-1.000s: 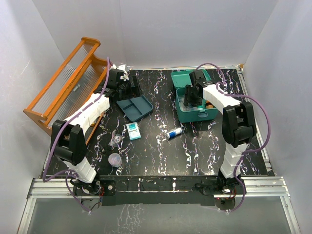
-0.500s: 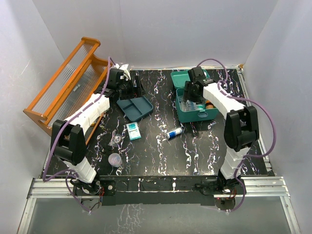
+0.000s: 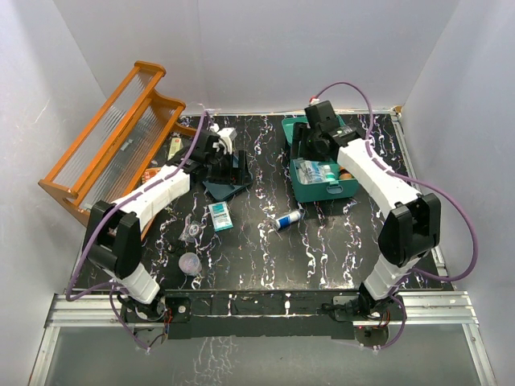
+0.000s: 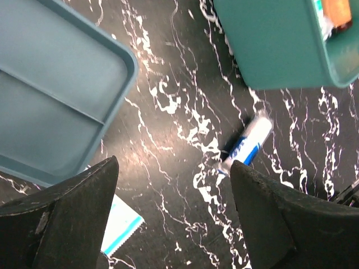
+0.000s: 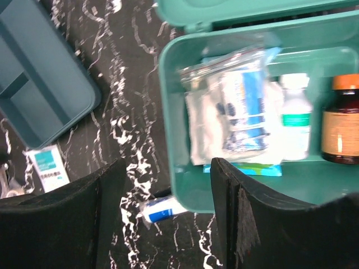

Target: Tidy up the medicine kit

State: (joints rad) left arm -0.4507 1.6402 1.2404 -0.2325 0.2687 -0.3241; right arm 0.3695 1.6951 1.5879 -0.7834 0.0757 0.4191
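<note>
Hovering above the open medicine kit (image 5: 164,101), right gripper (image 5: 167,185); jaws spread.

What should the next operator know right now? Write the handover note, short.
Left gripper: open, holding nothing, above the table beside the insert tray.
Right gripper: open, holding nothing, above the medicine kit box.
Box: lid open; inside are a clear bag of packets, a white bottle and a brown bottle.
Done: those three are packed.
Left: the tube and the sachet lie loose on the table. The tray is outside the box, to its left, and probably goes in last, before the lid is closed.
</note>
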